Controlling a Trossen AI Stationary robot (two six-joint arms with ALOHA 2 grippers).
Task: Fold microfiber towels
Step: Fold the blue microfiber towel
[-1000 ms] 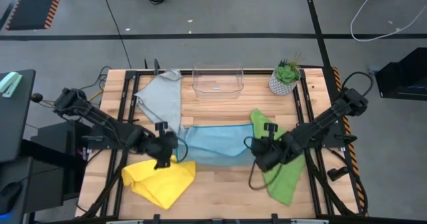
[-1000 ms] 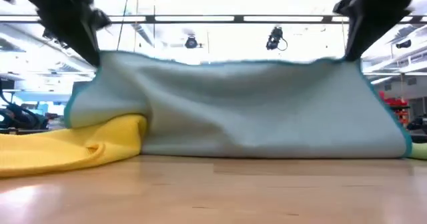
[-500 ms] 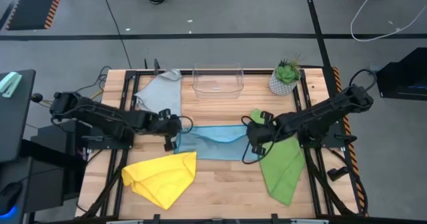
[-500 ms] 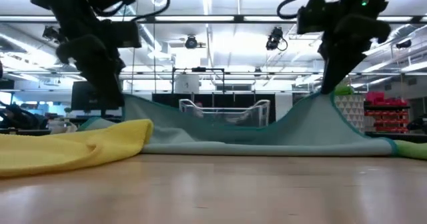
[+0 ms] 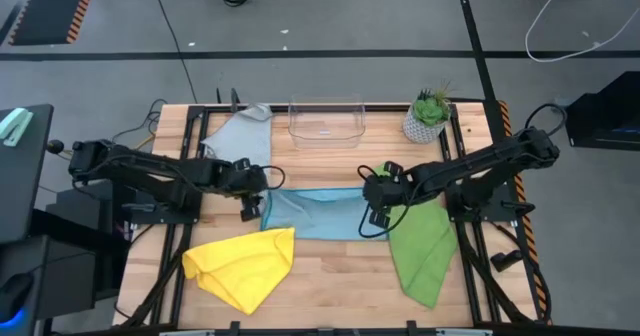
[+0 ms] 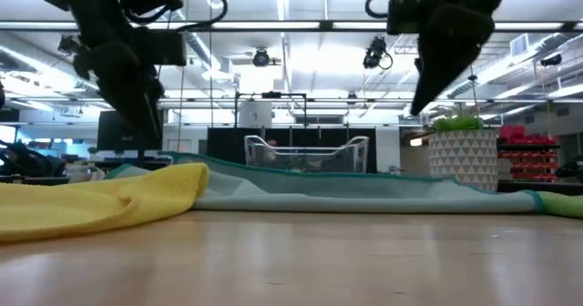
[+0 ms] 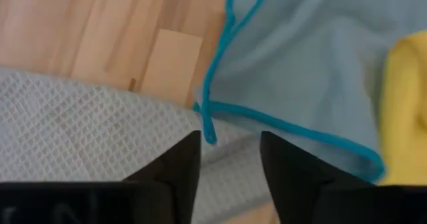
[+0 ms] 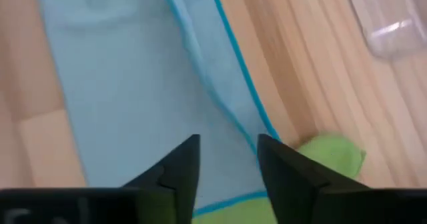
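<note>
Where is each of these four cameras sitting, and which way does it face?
High view: above the table, facing straight down; both arms, left gripper, right gripper.
Low view: tabletop height, facing the room; arms enter from above.
Left wrist view: on the left arm, facing down; its fingers show.
Right wrist view: on the right arm, facing down; its fingers show.
All share the light blue towel.

My two dark, jointed arms at the bench

My left arm [image 5: 150, 176] and right arm [image 5: 480, 171] are black, built of slim links with chunky rounded joints, and thin black cables loop loosely beside them. My left gripper [image 7: 230, 161] and right gripper [image 8: 228, 164] each end in two flat, matte black fingers with angled tips and a gap between them. On my right arm's wrist block, seen from table height, a small green light glows.
</note>
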